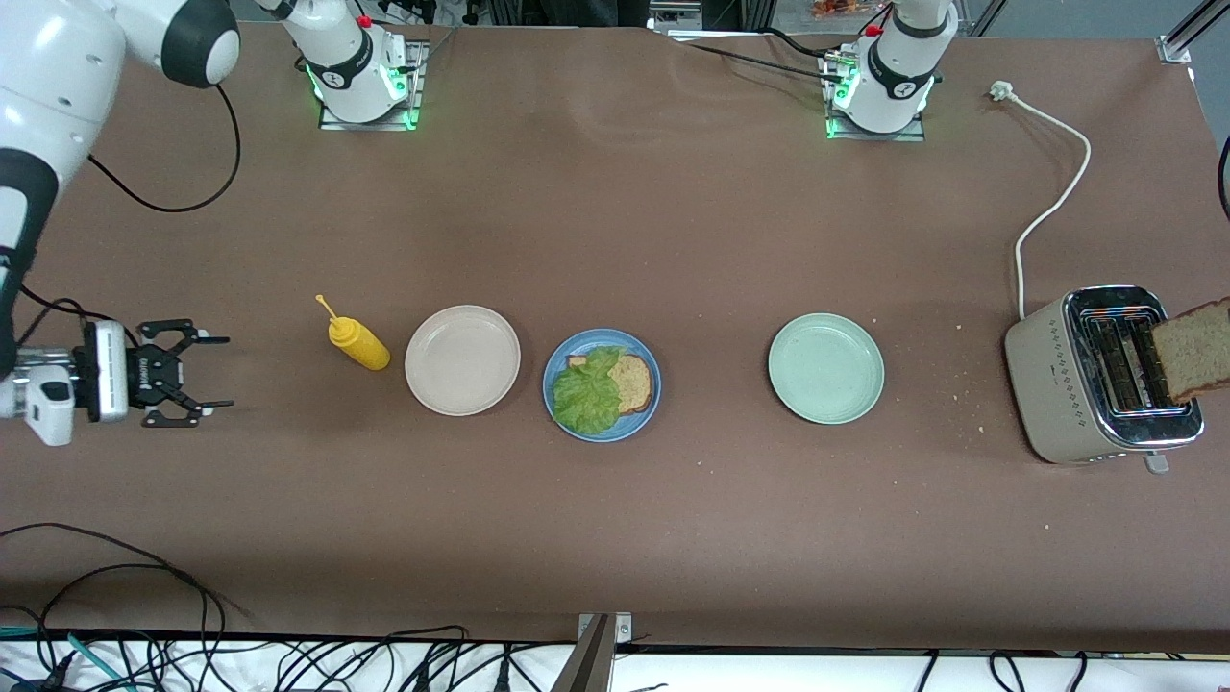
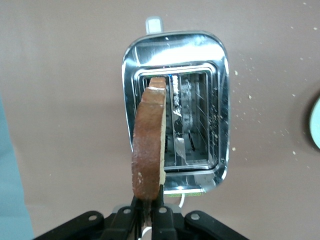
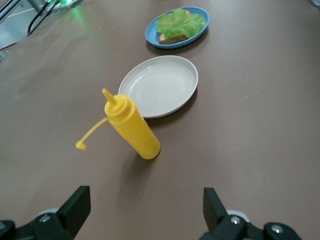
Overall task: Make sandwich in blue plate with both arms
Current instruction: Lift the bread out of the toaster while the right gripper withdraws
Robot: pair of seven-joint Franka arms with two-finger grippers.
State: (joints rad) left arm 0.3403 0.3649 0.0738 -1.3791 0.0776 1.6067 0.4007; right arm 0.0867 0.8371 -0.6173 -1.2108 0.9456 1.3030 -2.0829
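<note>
The left gripper (image 2: 148, 212) clamps a speckled brown bread slice (image 2: 149, 145) upright over the chrome-topped beige toaster (image 1: 1095, 380). The right gripper (image 1: 197, 375) waits with fingers apart near the yellow plastic squeeze bottle (image 1: 357, 342). Crinkled green lettuce (image 1: 588, 392) covers bread on the round blue plate (image 1: 557, 413).

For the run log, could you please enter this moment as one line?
left gripper: shut on bread slice over toaster | right gripper: open, waiting

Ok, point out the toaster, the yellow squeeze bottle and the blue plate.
toaster (image 1: 1062, 384), front view, its side wall.
yellow squeeze bottle (image 3: 134, 130), right wrist view, its body.
blue plate (image 1: 555, 373), front view, bare rim.
</note>
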